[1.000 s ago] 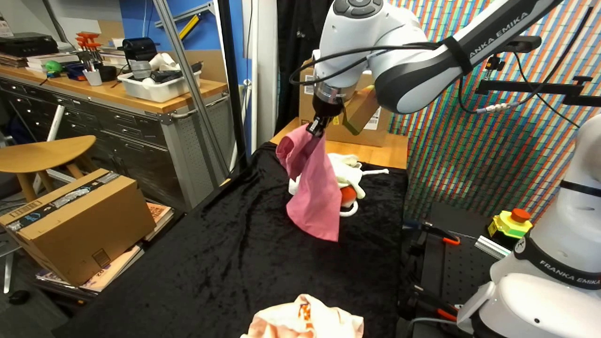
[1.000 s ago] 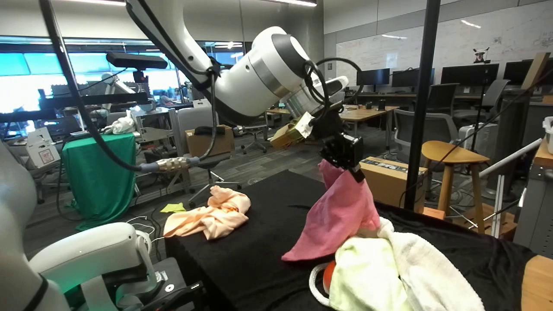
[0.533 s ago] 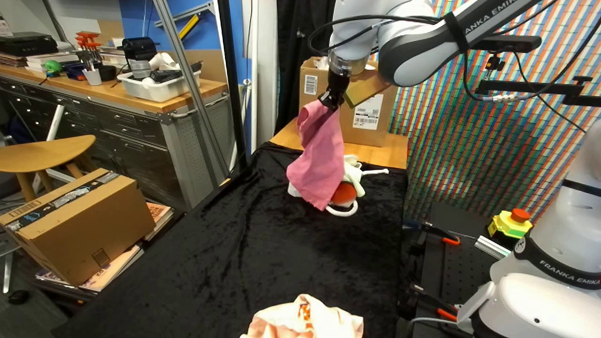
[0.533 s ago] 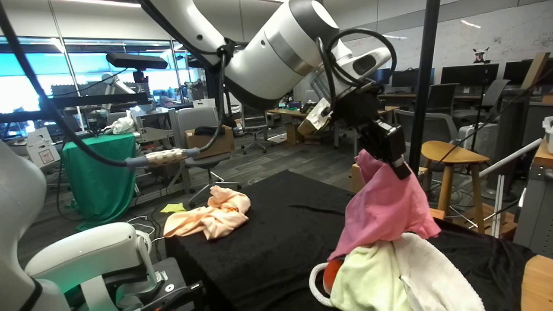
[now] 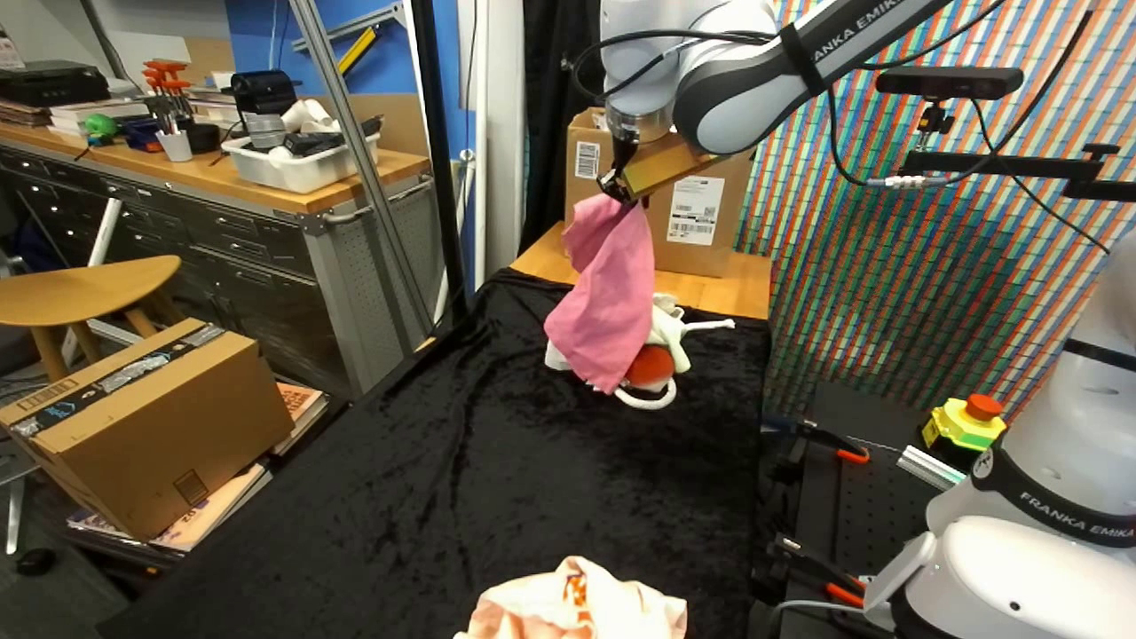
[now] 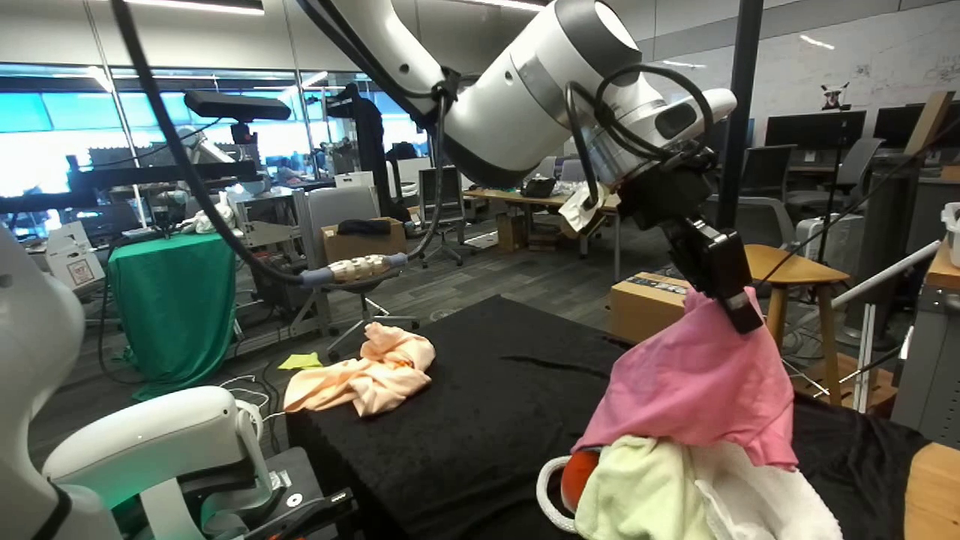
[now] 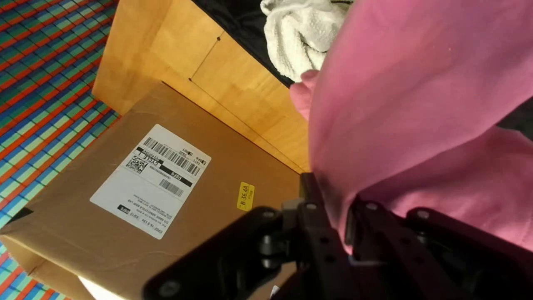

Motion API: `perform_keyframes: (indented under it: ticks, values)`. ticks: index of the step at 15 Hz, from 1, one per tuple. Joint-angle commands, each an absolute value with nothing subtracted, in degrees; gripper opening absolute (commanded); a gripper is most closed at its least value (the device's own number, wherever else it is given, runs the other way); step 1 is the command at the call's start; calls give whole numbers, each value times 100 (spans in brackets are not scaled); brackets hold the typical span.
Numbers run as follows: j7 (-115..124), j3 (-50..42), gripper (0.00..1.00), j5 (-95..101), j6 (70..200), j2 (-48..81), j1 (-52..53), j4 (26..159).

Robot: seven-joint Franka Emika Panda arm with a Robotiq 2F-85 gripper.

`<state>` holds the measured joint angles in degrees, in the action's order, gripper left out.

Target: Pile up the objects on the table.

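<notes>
On or above one black surface [image 5: 497, 479] are four cloths [image 6: 690, 390], one red item [image 6: 578, 480] and one white cord loop [image 5: 646, 404].

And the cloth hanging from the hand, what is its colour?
The cloth is pink, seen best in an exterior view.

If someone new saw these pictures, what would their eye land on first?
Probably the pink cloth, hanging from the gripper over the white cloth and pale yellow-green cloth. Next may come the multicoloured backdrop at the upper right of an exterior view, then the peach cloth at an edge of the black-draped table.
</notes>
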<state>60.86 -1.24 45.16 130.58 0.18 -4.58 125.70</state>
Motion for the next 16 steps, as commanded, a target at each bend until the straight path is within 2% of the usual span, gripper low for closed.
perform_keyframes:
  ticks: [1,4,8,16]
  values:
    - [5944,-147,47,4248,12772,369,-325,12084]
    - [5867,-161,71,4101,12651,511,-256,11873]
    - [5107,-156,99,3258,12797,485,-256,11725]
    - [3161,261,99,2477,12712,288,297,11842]
